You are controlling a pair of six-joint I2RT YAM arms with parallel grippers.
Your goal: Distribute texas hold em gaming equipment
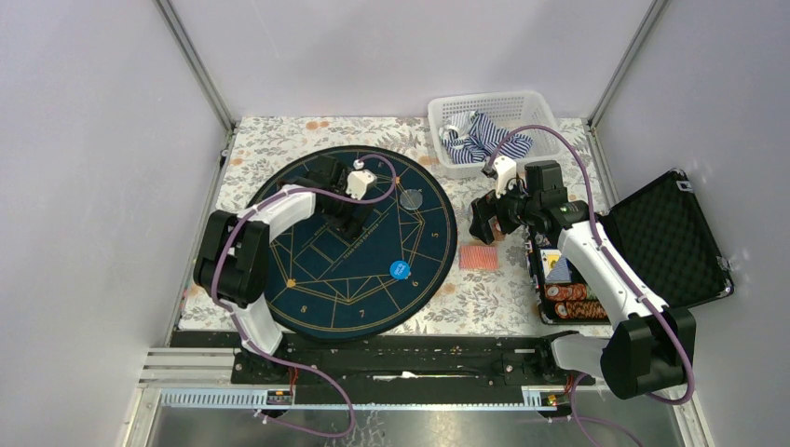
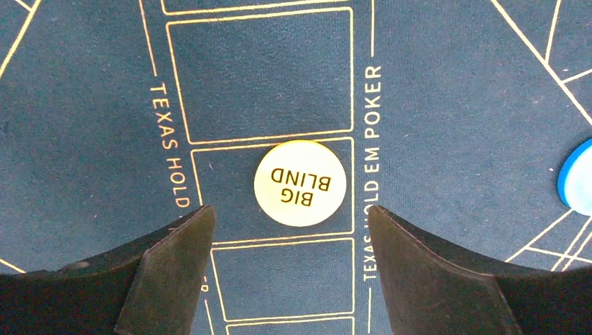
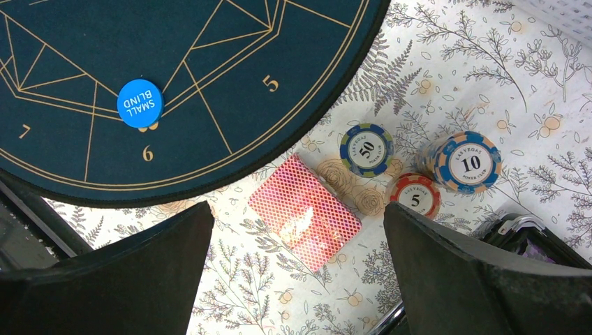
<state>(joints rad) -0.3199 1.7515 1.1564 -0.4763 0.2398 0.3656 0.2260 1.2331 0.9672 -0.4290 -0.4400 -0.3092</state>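
My left gripper is open and empty, hovering over the navy mat, with a pale yellow "BIG BLIND" disc lying just ahead of its fingertips. A blue "SMALL BLIND" disc lies on the mat near the 6; it also shows in the top view. My right gripper is open and empty above a red-pink-backed card deck on the floral cloth. Beside the deck lie a "50" chip, a "5" chip and a short stack topped "10".
A grey disc lies on the mat's far right part. An open black case with rows of chips stands at the right. A white basket of striped cloth stands at the back.
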